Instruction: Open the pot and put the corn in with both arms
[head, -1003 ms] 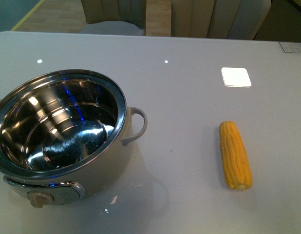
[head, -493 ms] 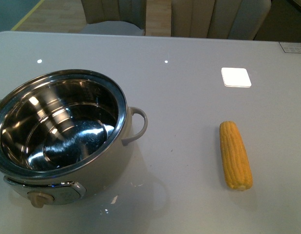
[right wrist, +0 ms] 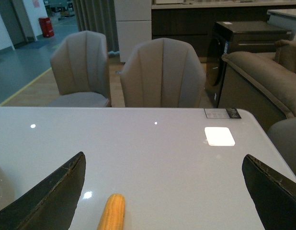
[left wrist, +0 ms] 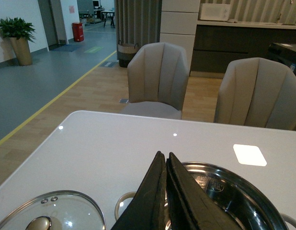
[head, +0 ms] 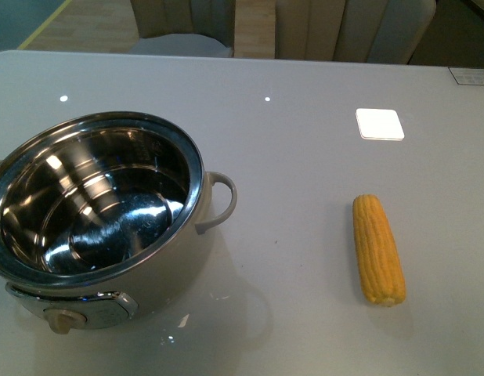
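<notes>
Counter (head: 305, 258): one, grey and glossy, carrying everything.
Pot (head: 176, 265): one, uncovered and empty, on the counter's left side; the left claw (left wrist: 165, 156) is seen against its rim, fingers pressed together, holding nothing.
Lid (left wrist: 66, 211): one, glass, lying flat on the counter just beside the pot.
Corn (head: 378, 249): one cob, on the counter's right side, well apart from the pot; it lies well below the widely spread fingers of the right claw (right wrist: 163, 157), touching neither.
</notes>
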